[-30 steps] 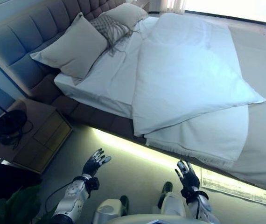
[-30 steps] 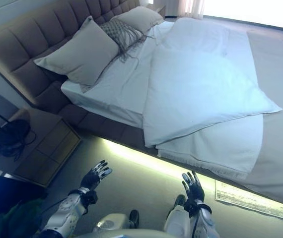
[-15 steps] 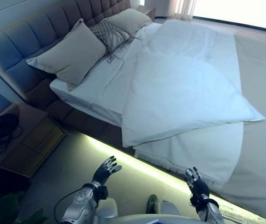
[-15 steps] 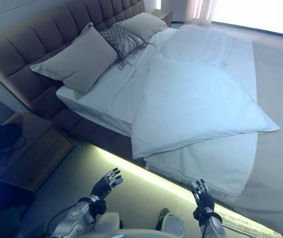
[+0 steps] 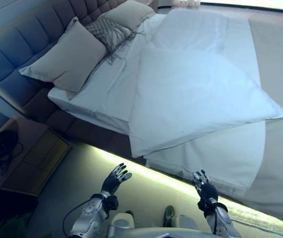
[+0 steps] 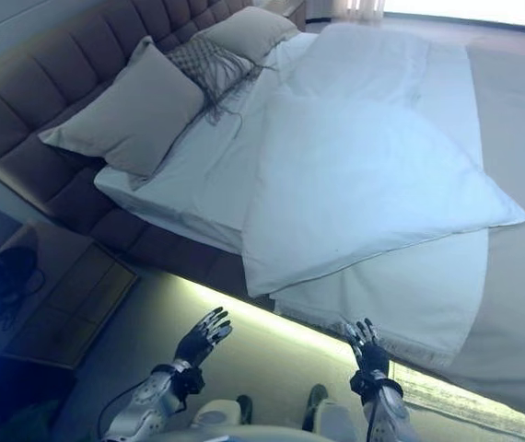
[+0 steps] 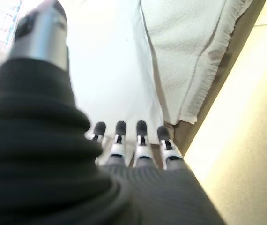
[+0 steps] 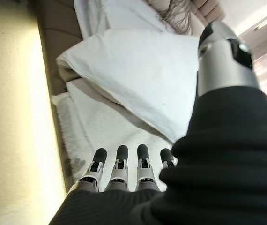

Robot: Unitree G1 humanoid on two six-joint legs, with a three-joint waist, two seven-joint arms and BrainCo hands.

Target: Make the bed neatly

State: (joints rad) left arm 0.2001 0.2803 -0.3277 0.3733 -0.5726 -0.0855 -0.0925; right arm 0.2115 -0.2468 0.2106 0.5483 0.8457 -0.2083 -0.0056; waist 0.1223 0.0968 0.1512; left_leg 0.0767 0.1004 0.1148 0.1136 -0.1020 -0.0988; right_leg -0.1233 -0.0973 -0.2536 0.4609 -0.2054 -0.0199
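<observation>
Both hands, left (image 5: pixel 115 178) and right (image 5: pixel 204 187), hang released with straight fingers at the frame's bottom, below the rumpled white duvet (image 5: pixel 196 94) on the bed (image 5: pixel 280 148).

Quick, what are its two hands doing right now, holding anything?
Left hand: open, fingers straight, holding nothing, short of the bed.
Right hand: open, empty too, just short of the blanket's fringed edge.

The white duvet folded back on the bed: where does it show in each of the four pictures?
Left eye view: white duvet, centre.
Right eye view: centre.
Left wrist view: beyond the left hand, upper middle.
Right wrist view: middle, past the right hand.
Shared landmark: fringed blanket beneath it.
</observation>
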